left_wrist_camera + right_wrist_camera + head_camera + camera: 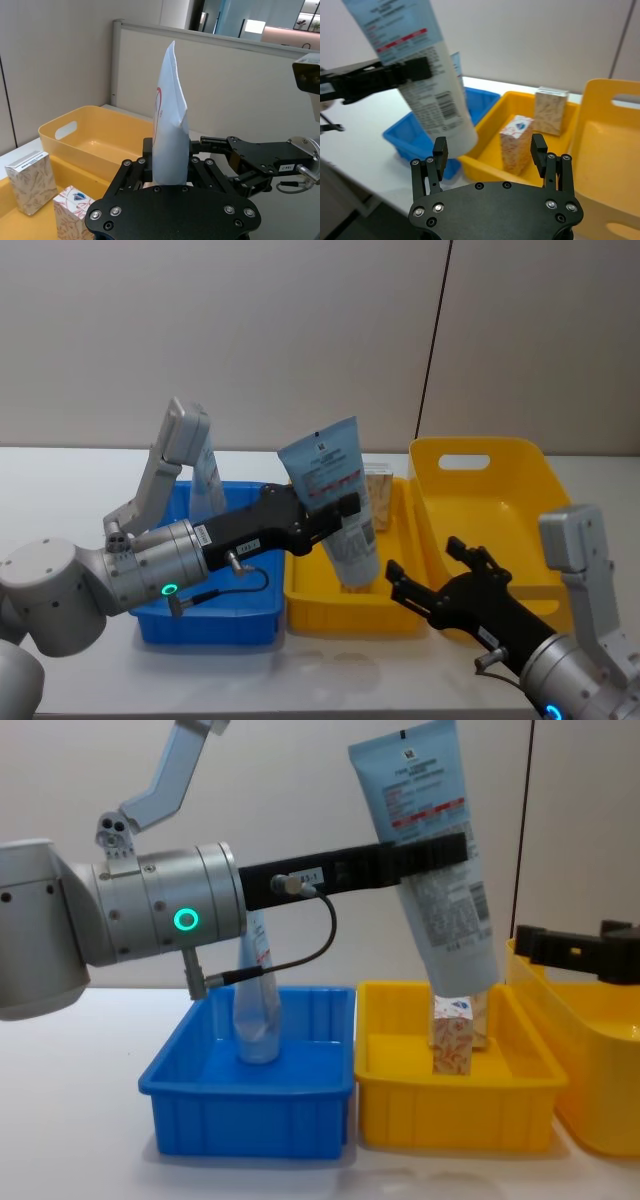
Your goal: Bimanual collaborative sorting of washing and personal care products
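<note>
My left gripper is shut on a pale blue-and-white tube and holds it in the air, crimped end up, cap end down over the small yellow tray. In the chest view the tube hangs just above a white-topped beige carton. A second carton stands behind the first one in that tray. Another tube leans upright in the blue tray. My right gripper is open near the yellow tray's front right corner, with nothing between its fingers, a little to the right of the held tube.
A large yellow bin with a handle slot stands to the right of the small yellow tray. The blue tray sits against the small tray's left side. White table stretches to the left and in front. A grey wall stands behind.
</note>
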Controlling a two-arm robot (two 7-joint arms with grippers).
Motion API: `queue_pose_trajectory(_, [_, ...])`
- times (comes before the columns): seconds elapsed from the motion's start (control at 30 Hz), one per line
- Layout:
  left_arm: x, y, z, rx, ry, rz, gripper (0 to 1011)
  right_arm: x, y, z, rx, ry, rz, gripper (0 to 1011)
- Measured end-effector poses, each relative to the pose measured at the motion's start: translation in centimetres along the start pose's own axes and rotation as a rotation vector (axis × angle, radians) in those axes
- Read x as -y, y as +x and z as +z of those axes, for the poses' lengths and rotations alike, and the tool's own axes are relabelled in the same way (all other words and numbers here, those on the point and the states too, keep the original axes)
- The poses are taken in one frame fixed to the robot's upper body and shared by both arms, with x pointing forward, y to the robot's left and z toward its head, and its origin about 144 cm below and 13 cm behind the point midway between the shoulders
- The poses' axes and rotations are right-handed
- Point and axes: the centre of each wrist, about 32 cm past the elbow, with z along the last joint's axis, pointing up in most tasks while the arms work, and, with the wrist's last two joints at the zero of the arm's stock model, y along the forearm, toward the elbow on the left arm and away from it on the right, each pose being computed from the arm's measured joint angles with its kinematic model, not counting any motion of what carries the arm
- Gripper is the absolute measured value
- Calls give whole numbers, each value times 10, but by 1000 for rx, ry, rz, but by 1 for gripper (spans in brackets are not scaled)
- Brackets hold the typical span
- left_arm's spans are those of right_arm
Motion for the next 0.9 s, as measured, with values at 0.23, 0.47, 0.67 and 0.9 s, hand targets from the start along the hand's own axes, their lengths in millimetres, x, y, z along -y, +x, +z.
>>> queue_pose_trajectory(0.23, [1, 0, 0, -4, 1, -17, 286, -2, -2, 13, -40, -39, 86, 1003])
queue_pose_trajectory(0.47, [1, 0, 0, -6, 2, -28, 286, -5, -4, 20, -32, -52, 132, 1003])
queue_pose_trajectory(0.67, [1, 0, 0, -7, 3, -33, 286, -9, -7, 22, 19, -54, 149, 1003])
queue_pose_trajectory(0.9, [1, 0, 0, -8, 3, -37, 286, -16, -8, 21, 117, -42, 140, 1003])
